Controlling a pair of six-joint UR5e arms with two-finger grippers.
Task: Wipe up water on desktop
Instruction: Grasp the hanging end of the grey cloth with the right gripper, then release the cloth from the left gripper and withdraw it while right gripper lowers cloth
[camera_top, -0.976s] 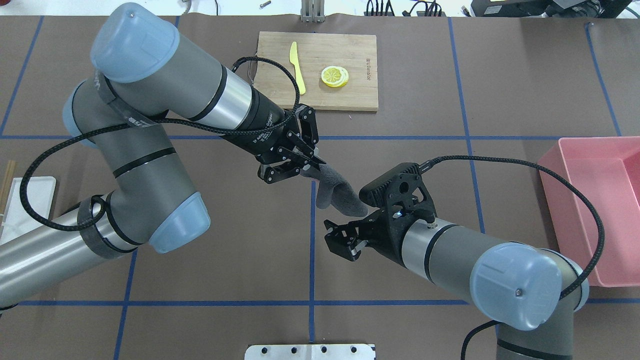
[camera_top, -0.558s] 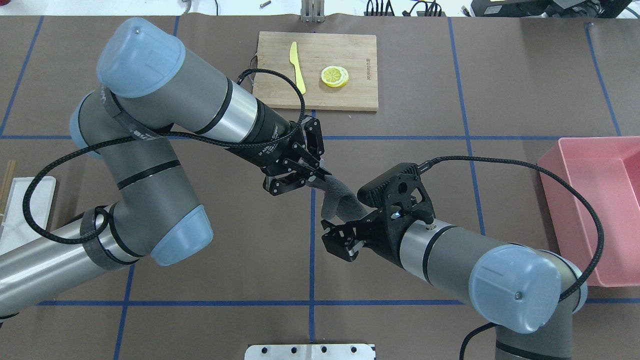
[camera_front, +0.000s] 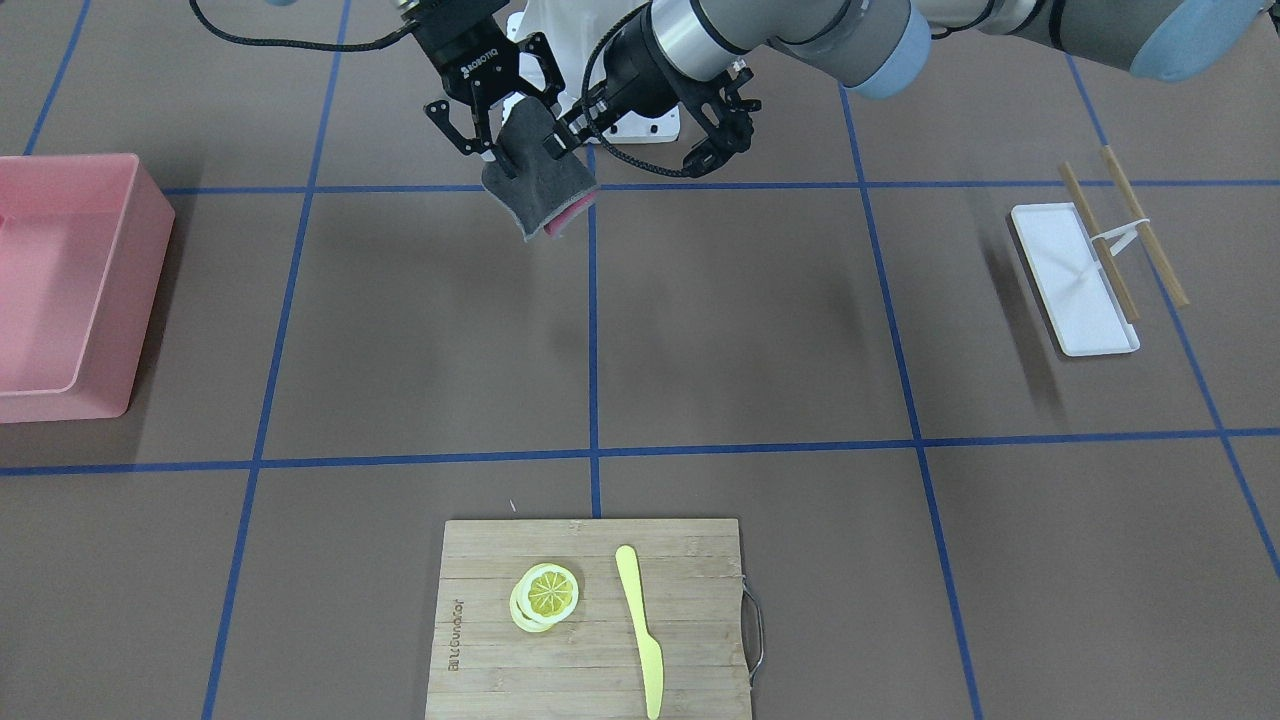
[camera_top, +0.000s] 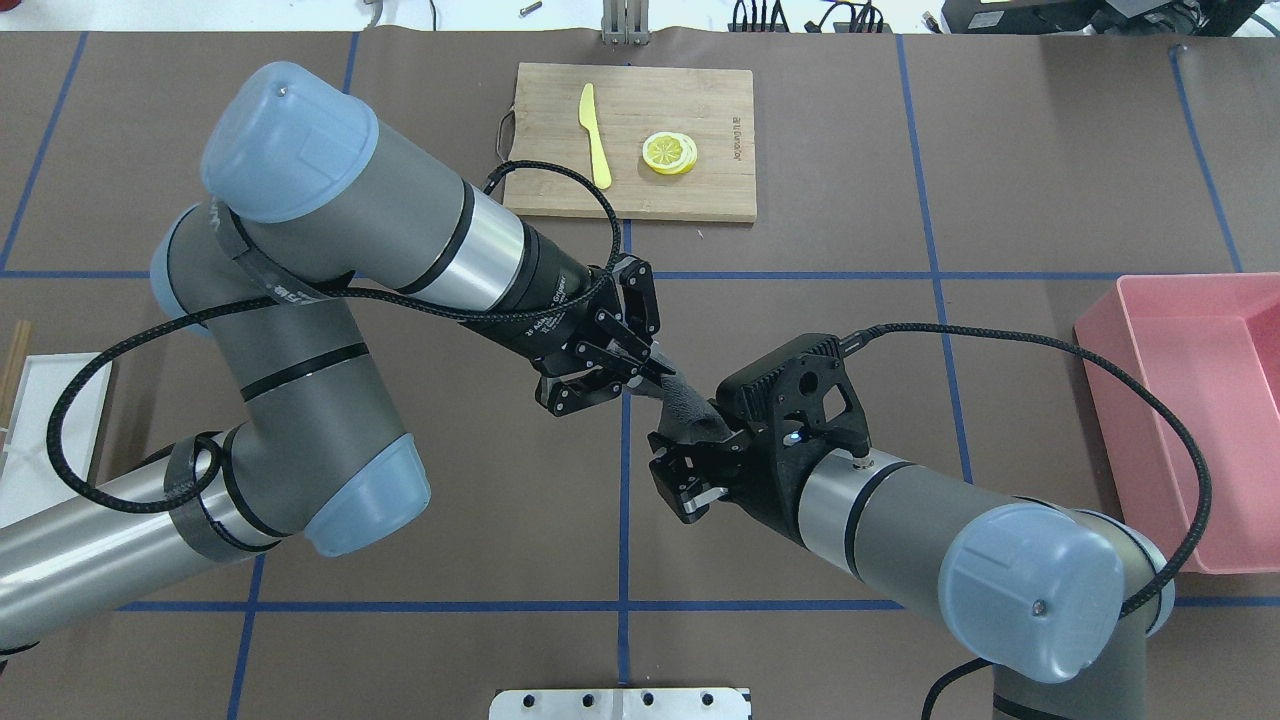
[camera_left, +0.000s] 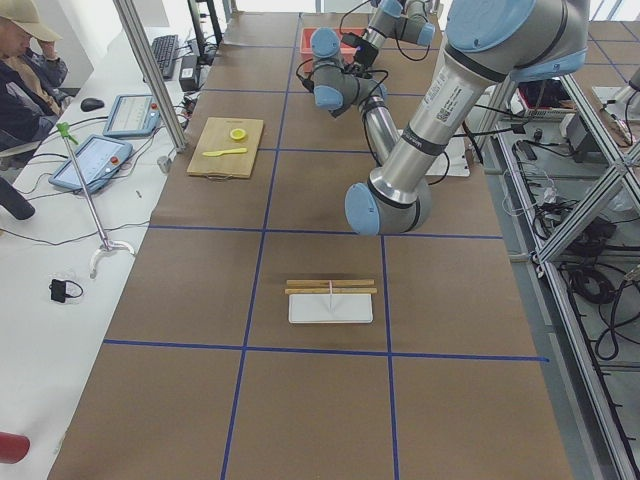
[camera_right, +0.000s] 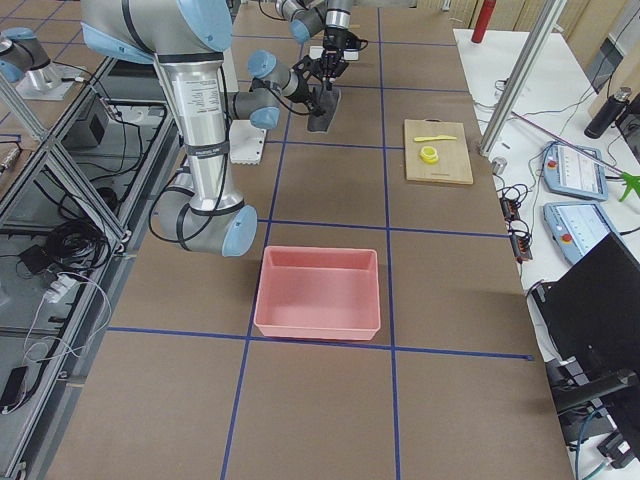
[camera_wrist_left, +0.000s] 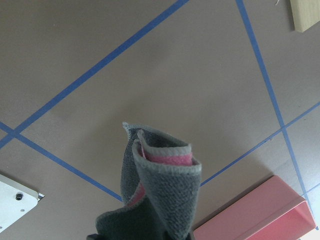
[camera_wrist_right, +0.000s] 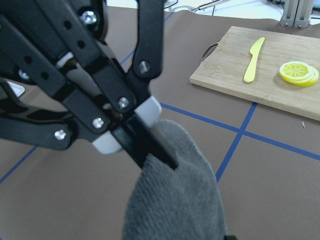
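While the left pincer (camera_top: 652, 372) is clenched on one end of a grey cloth (camera_top: 692, 408) with a pink inner face, the right pincer (camera_top: 682, 478) stands released, its fingers spread on either side of the cloth's other end. Both hang above the brown tabletop (camera_top: 820, 200), over the middle line of its blue tape grid (camera_top: 624, 560).

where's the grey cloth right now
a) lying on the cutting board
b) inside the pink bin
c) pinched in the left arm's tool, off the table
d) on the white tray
c: the left tool is shut on the top of the cloth, which hangs clear of the table.
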